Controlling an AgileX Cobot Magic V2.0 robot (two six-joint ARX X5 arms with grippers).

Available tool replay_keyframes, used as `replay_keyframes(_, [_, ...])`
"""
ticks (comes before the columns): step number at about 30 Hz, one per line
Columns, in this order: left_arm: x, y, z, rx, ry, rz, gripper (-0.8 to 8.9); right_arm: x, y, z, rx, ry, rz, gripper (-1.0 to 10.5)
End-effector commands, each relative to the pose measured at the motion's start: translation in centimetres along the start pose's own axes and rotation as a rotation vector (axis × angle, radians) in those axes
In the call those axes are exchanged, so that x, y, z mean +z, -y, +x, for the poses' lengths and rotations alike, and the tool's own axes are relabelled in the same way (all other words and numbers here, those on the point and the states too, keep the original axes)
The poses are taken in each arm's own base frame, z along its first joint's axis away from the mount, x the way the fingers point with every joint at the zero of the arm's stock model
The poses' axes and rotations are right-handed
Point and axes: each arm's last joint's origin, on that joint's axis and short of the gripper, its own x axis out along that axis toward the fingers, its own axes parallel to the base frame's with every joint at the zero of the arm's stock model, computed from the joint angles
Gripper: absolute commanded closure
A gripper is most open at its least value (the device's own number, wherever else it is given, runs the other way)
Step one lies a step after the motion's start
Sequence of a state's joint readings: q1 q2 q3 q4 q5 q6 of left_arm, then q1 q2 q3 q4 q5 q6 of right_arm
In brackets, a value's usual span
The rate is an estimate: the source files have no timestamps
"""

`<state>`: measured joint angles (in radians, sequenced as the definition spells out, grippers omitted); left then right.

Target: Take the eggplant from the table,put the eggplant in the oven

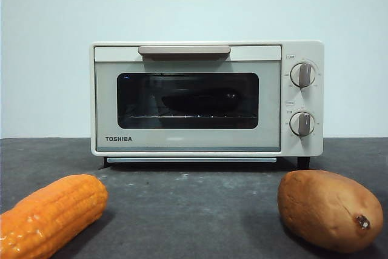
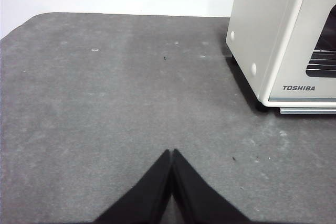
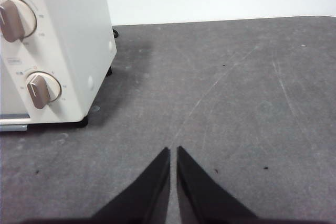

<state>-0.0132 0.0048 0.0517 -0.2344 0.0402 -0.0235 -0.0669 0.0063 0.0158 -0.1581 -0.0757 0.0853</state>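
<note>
We see the oven (image 1: 206,98) with its door up and closed, and behind the dark glass a long dark shape lies on the wire rack (image 1: 188,117); we take it for the eggplant (image 1: 197,102), though the glass is too dim for us to be sure. The left end effector (image 2: 172,153) hovers low over bare surface (image 2: 105,103) with its jaws pressed together and nothing between them, the oven's near corner off to one side ahead of it. The right end effector (image 3: 174,150) does the same on the oven's other flank, its jaws almost touching and empty, near the two knobs (image 3: 39,88). So the eggplant, if that is it, sits well apart from both end effectors, shut away behind the door. From here we judge little is left to spoil: the main risks are an arm clipping the oven's side wall and shoving it, or sweeping into the corn cob (image 1: 48,213) or the sweet potato (image 1: 330,209) lying in front of the oven.
</note>
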Motion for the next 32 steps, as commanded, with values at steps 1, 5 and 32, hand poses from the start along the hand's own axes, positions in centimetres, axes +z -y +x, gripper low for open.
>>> replay_keyframes(1, [-0.57, -0.04, 0.18, 0.001, -0.020, 0.010, 8.09, 0.13, 0.01, 0.01, -0.001, 0.020, 0.018, 9.4])
replay_keyframes(5, [-0.57, -0.04, 0.18, 0.001, -0.020, 0.010, 8.09, 0.23, -0.01, 0.01, 0.001, 0.030, 0.017, 9.4])
replay_keyframes(32, [-0.57, -0.04, 0.18, 0.001, -0.020, 0.010, 8.09, 0.51, -0.03, -0.01, 0.004, 0.060, 0.015, 9.4])
